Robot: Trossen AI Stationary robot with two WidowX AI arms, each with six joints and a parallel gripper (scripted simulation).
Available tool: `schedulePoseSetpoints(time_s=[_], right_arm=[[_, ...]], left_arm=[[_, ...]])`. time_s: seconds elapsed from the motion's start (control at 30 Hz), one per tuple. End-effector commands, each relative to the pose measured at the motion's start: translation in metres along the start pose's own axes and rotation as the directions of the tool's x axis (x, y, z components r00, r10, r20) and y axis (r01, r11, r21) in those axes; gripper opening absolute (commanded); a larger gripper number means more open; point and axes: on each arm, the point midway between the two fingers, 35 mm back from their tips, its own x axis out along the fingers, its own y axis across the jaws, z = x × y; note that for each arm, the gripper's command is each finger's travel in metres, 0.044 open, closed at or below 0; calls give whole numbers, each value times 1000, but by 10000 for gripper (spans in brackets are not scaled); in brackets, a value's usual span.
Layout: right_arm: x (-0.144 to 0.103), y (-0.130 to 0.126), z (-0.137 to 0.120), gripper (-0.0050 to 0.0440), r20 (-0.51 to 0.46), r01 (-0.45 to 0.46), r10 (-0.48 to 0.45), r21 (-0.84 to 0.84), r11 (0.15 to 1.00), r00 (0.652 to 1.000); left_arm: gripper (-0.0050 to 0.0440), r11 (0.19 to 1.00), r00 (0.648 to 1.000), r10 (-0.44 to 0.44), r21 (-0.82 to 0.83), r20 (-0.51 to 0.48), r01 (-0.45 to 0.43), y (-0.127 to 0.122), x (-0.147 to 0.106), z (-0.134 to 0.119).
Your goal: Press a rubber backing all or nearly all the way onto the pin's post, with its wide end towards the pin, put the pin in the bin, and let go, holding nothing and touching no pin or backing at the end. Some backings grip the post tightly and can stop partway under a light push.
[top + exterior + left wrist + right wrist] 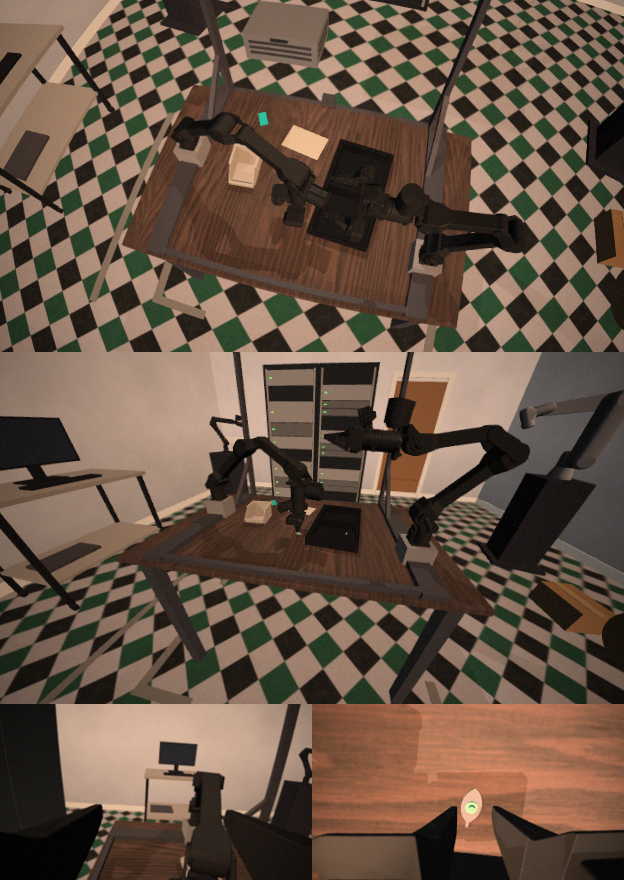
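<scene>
The pin is a small cream leaf shape with a green round centre, lying flat on the wooden table. It also shows as a tiny pale speck in the exterior view. My right gripper points straight down over it. Its fingers are narrowed, one on each side of the pin, with a gap and no contact. My left gripper is raised high above the table, wide open and empty. The cream bin stands behind the right gripper. A tiny pale dot lies in the black tray.
The black tray sits just beside the pin. A cream sheet and a teal card lie at the table's far side. Frame posts stand at the table's edges.
</scene>
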Motion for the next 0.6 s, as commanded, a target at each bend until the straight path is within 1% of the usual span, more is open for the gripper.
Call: schedulePoseSetpoints(time_s=[0.0, 0.03, 0.07, 0.2, 0.37, 0.4, 0.43, 0.53, 0.57], right_arm=[[-22, 4, -10, 130, -52, -21, 21, 4, 1000, 998], [-22, 4, -11, 130, -52, -21, 21, 3, 1000, 998], [-10, 4, -11, 130, -37, -16, 16, 3, 1000, 999], [7, 3, -6, 130, -17, -9, 9, 3, 1000, 1000], [12, 3, -8, 130, -25, -12, 12, 3, 1000, 1000], [3, 4, -12, 106, -45, -18, 18, 3, 1000, 999], [3, 4, -12, 90, -45, -18, 18, 3, 1000, 999], [3, 4, -11, 90, -44, -16, 16, 2, 1000, 999], [3, 4, -11, 70, -44, -16, 16, 2, 1000, 999]], left_arm=[[440, 1000, 1000, 0, 3, 16, 0, 0, -1, 6], [440, 1000, 1000, 0, 3, 16, 0, 0, -1, 6], [440, 1000, 1000, 0, 3, 16, 0, 0, -1, 6], [440, 1000, 1000, 0, 3, 16, 0, 0, -1, 6], [440, 1000, 1000, 0, 3, 16, 0, 0, -1, 6], [440, 1000, 1000, 0, 3, 16, 0, 0, -1, 6], [440, 1000, 1000, 0, 3, 16, 0, 0, -1, 6], [440, 1000, 1000, 0, 3, 16, 0, 0, -1, 6], [440, 1000, 1000, 0, 3, 16, 0, 0, -1, 6]])
